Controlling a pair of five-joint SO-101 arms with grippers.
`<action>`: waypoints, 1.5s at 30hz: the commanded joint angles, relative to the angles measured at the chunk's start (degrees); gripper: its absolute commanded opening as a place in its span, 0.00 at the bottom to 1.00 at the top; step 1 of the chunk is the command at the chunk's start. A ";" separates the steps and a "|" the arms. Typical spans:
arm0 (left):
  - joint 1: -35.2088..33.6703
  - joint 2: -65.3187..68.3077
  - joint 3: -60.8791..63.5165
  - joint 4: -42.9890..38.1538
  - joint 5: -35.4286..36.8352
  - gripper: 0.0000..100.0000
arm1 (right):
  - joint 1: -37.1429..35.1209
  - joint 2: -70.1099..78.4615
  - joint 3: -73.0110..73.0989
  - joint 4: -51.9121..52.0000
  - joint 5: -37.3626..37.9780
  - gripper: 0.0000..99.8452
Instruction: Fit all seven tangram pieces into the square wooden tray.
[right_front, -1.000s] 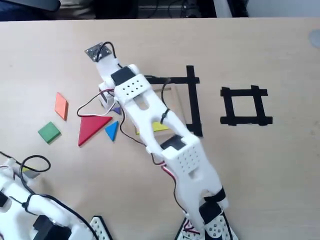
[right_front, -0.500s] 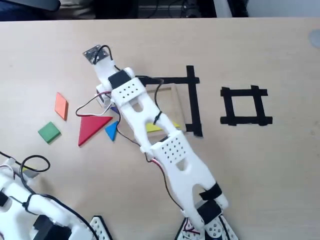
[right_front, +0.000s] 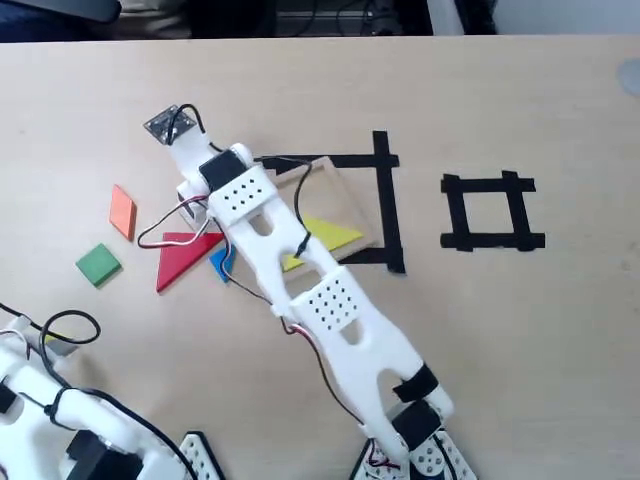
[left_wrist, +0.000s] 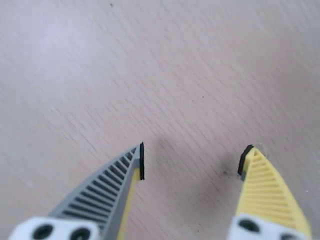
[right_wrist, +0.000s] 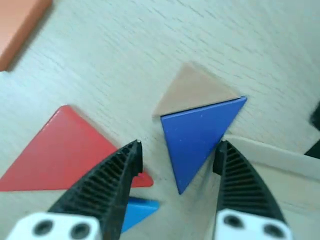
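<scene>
while the right pincer (right_wrist: 178, 146) hangs with its jaws apart, one on each side of the narrow point of the dark blue flat triangle piece (right_wrist: 197, 132), nothing is clamped. the piece lies flat on the pale wood-grain desk (right_wrist: 150, 40), just beside the rim of the square wooden tray (right_wrist: 280, 160), one edge touching a pale tan triangle piece (right_wrist: 192, 92). judged by appearance, it is thin, rigid, light and smooth-faced, and offers only its low edges for a hold. because those edges converge, closing at the point is likely to squirt it out: take hold across the wider body. a large red triangle piece (right_wrist: 65, 150) and a small light blue triangle piece (right_wrist: 137, 210) lie just beside. a yellow triangle piece (right_front: 325, 238) sits in the tray. an orange parallelogram piece (right_front: 122, 211) and a green square piece (right_front: 98, 264) lie towards the desk's left edge. the left pincer (left_wrist: 192, 160), jaws apart and empty, hangs over bare desk. black tape strips (right_front: 383, 190) frame the tray.
</scene>
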 joint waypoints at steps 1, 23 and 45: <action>0.22 -0.97 -1.10 -0.53 0.53 0.32 | -0.09 -1.71 -3.21 0.62 -0.79 0.24; 0.31 -0.79 -1.10 -0.53 0.44 0.32 | 7.65 -0.31 -3.12 0.70 -0.70 0.24; 0.13 -0.79 -1.10 -0.53 0.44 0.32 | 1.76 4.26 -6.73 1.32 0.26 0.24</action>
